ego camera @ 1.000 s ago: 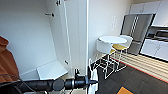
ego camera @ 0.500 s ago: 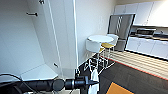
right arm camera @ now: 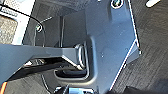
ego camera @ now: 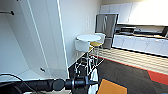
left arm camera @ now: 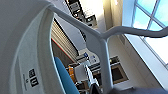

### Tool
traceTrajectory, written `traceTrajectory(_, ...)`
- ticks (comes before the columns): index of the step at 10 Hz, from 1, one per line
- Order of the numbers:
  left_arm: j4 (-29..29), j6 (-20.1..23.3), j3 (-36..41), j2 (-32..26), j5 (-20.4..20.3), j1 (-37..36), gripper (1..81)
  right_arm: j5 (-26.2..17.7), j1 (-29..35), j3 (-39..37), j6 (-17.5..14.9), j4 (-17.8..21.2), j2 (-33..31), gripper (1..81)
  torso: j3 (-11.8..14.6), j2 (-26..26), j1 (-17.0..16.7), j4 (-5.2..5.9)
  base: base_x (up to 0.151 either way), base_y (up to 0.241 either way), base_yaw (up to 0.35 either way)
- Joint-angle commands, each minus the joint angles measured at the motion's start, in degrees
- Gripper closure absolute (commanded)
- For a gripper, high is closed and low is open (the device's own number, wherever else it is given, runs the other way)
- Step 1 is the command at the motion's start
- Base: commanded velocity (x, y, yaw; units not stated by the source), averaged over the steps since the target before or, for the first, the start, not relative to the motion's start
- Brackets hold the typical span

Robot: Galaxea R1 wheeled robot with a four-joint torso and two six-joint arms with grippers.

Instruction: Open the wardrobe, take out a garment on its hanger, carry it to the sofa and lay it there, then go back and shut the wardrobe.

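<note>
Open wardrobe (ego camera: 37, 37) at frame left; left arm (ego camera: 50, 85) carries hanger (left arm camera: 100, 45) and garment (ego camera: 93, 80)—keep both level, clear of chairs (ego camera: 83, 47); its jaws are closed on the hanger.

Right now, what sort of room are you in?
Probably an office break room or shared kitchenette: a steel fridge, a counter with white cabinets, and a small round table with stools beside the open wardrobe.

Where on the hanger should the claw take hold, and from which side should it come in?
Probably the hanger is best gripped on the thick straight stem where its two arms meet. The arms are thin and sloped, so a grip there could slide. Come in from the open side, away from the garment, since its cloth crowds the other side of the stem.
</note>
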Motion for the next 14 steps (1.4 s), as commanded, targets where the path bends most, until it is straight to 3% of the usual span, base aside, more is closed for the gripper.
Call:
traceTrajectory(1, 1.61, 0.36, 2.52, -0.28, 0.62, -8.6, 81.1, -3.44, 1.01, 0.55, -0.02, 0.26, -0.74, 1.0, 0.0, 0.0, -0.02, 0.0, 0.0, 0.0, -0.338)
traceTrajectory(14, 2.4, 0.36, 3.14, -0.01, 1.58, -8.6, 81.1, -3.7, 1.01, -2.53, -0.02, 0.26, 1.19, 1.0, 0.04, -0.04, -0.07, 0.0, 0.0, 0.0, -0.338)
